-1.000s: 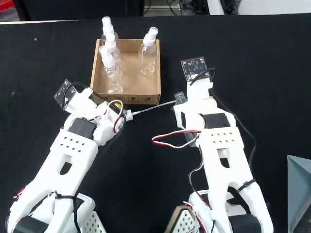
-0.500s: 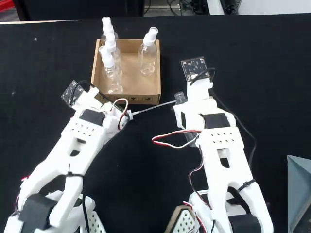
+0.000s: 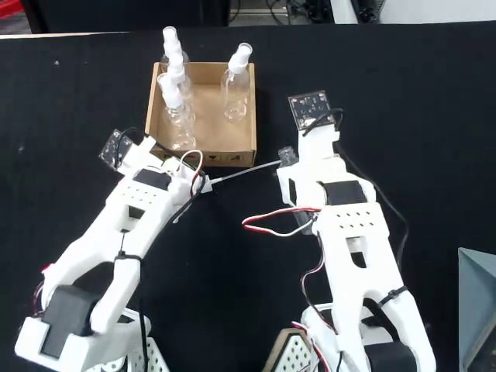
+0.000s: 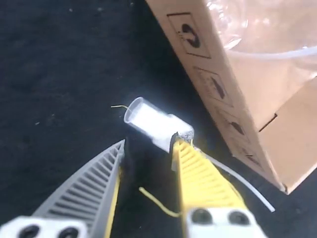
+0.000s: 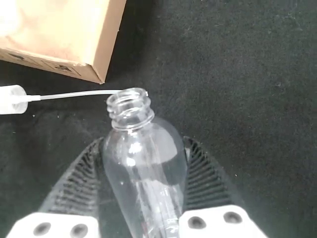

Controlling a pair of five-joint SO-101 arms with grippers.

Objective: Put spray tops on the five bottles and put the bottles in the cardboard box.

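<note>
Clasping bottle [image 5: 143, 163], right fingers [image 5: 207, 171] narrowly apart.

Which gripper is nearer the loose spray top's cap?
Left. The left gripper sits right at the spray top; the right gripper holds the bottle at the tube's far end.

Probably a robotics lab bench: black-covered table [image 3: 434, 93], two white arms [image 3: 349, 256] with exposed servo wires [image 3: 267, 221] and bare camera boards [image 3: 310, 107]. Cables [image 3: 273, 9] and dark gear at 12 o'clock, grey casing [image 3: 479, 310] at 4 o'clock.
</note>
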